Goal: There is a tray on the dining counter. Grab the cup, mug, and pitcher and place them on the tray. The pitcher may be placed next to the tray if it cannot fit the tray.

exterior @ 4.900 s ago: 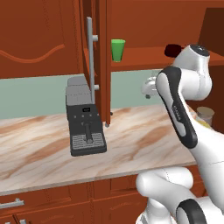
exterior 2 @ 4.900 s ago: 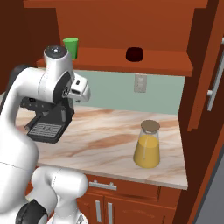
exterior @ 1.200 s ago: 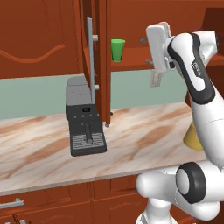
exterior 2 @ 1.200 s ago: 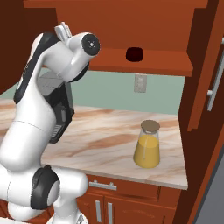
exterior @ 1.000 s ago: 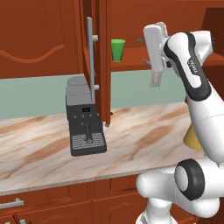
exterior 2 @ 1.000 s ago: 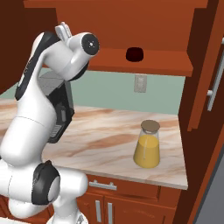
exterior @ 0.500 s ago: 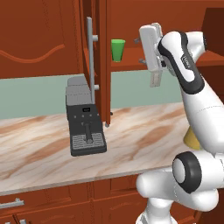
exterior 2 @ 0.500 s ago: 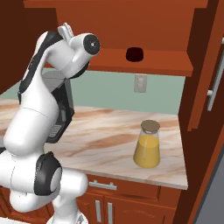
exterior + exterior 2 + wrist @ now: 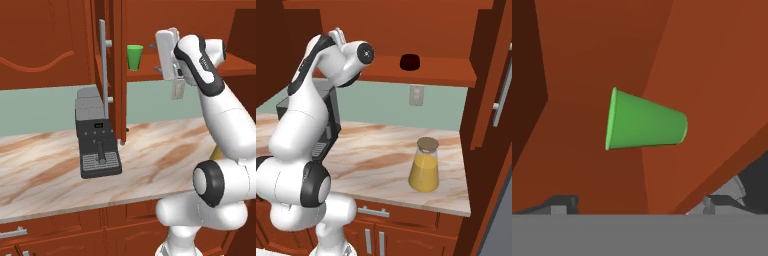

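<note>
Up on the open cabinet shelf (image 9: pixel 150 71), green cup (image 9: pixel 134 57) upright, ungrasped — gripper (image 9: pixel 639 202) spread wide, just short. Risk: nudging it over, or clipping the cabinet door (image 9: pixel 116 70).

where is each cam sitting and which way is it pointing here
Left base view: behind the arm on its left, facing the coffee machine and shelf; white arm lower right.
Right base view: behind on the right, facing the pitcher and mug; arm at left.
Hand view: on the hand, facing the cup; open gripper at bottom.
Shared: the cup also shows from the left base.
</note>
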Robot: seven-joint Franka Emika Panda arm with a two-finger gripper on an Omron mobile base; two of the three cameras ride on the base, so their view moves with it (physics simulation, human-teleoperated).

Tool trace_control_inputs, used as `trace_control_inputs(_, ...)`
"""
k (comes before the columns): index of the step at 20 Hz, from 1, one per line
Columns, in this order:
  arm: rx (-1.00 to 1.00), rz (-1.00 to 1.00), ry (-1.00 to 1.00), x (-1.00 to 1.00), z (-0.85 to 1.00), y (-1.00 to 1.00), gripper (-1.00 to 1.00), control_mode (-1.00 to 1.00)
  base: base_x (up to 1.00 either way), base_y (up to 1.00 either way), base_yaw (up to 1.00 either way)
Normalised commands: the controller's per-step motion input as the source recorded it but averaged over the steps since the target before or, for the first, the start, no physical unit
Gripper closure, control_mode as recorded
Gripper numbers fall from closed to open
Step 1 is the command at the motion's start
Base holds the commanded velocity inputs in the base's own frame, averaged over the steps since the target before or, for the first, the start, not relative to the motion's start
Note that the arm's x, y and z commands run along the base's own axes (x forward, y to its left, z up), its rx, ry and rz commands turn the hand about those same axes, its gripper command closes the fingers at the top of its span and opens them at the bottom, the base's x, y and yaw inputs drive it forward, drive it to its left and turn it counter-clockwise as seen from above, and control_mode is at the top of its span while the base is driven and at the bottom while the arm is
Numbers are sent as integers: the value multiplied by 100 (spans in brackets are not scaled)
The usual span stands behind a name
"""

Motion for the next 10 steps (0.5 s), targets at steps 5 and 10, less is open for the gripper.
trace_control_inputs(5,0,0,0,40,0,5,-100,-100,0,0,0)
trace_control_inputs(10,0,0,2,34,0,9,-100,-100,0,0,0)
